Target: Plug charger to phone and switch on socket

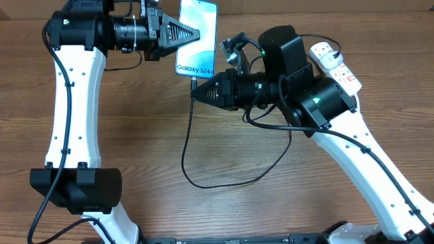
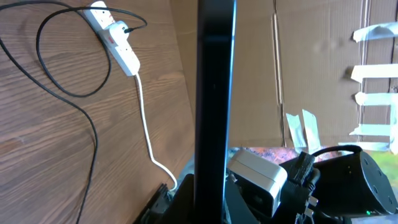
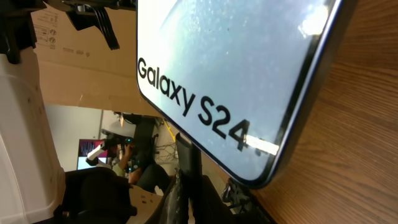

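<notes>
My left gripper (image 1: 193,35) is shut on the phone (image 1: 197,37) and holds it above the table, with the "Galaxy S24+" text at the near end. In the left wrist view the phone (image 2: 214,93) stands edge-on between the fingers (image 2: 211,202). My right gripper (image 1: 194,93) is shut on the charger's connector end (image 1: 193,81), right at the phone's bottom edge. I cannot tell if the tip is in the port. The right wrist view shows the screen (image 3: 236,74) and the black connector (image 3: 186,162) in my fingers (image 3: 199,202). The black cable (image 1: 186,159) loops over the table to the socket (image 1: 336,62).
The white socket (image 2: 115,37) lies at the far right with a white plug (image 2: 122,28) in it, and its thick white cord (image 2: 147,134) runs off the table. The slack cable loop (image 2: 62,87) lies on the wood between the arms. Cardboard (image 2: 311,56) stands behind the table.
</notes>
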Tool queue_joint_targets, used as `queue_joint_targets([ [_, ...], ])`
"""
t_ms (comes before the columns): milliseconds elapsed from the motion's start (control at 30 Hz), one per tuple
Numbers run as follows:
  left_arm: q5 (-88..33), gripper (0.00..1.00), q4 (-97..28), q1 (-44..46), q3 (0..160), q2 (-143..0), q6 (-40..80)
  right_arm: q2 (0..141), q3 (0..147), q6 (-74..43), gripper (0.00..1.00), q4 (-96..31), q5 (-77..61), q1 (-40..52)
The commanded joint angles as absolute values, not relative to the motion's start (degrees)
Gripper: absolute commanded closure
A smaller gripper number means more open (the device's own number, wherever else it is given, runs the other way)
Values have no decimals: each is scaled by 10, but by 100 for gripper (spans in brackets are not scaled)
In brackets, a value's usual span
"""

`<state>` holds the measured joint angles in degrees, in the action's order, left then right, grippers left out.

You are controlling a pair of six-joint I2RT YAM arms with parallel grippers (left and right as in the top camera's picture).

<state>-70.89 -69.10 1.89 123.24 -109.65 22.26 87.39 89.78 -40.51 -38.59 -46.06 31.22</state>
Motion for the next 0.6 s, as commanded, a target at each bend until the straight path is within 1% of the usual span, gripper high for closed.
queue_joint_targets([
  [0, -737, 96, -690, 23, 1238, -1094, 192, 878, 904, -406, 96, -380, -462, 314],
  [233, -737, 96, -715, 23, 1238, -1094, 153, 878, 904, -405, 96, -378, -461, 314],
  [567, -746, 96, -747, 23, 1238, -1094, 152, 878, 904, -405, 96, -361, -435, 314],
])
